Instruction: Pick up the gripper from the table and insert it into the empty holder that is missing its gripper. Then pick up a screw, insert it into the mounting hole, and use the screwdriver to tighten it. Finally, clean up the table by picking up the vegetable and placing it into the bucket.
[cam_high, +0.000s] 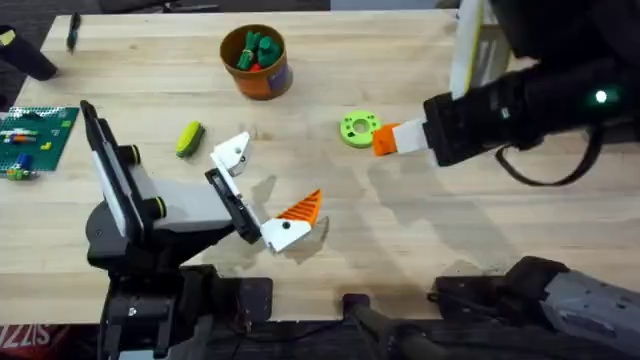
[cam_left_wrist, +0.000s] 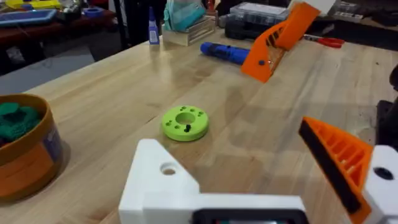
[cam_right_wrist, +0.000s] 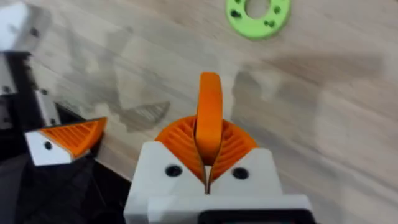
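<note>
- The right arm's white fingers with orange ribbed pads (cam_right_wrist: 208, 163) are closed tight on the small orange wedge-shaped plastic gripper (cam_right_wrist: 209, 115), which sticks straight out past the tips and hangs above the pale wooden tabletop (cam_high: 480, 250).
- The left arm's fingers (cam_high: 262, 190) stand wide open and hold nothing. One finger carries its orange ribbed pad (cam_high: 302, 209); the other is the bare white angular plastic holder (cam_high: 233, 154) with its mounting hole showing.
- The held gripper is well apart from that bare holder, out beyond the open left fingers, with the flat green plastic ring with holes (cam_high: 357, 128) just beside it.
- The small yellow-green toy vegetable (cam_high: 189, 138) lies on the tabletop near the holder, and the round orange bucket (cam_high: 257, 62) stands beyond it; the bright blue pen-shaped screwdriver (cam_left_wrist: 224, 52) rests far off to the right.
- Judging the risk: the wedge is pinched by a narrow edge, so it may twist or slip if it meets the holder off-line, and then jam or drop instead of seating.
</note>
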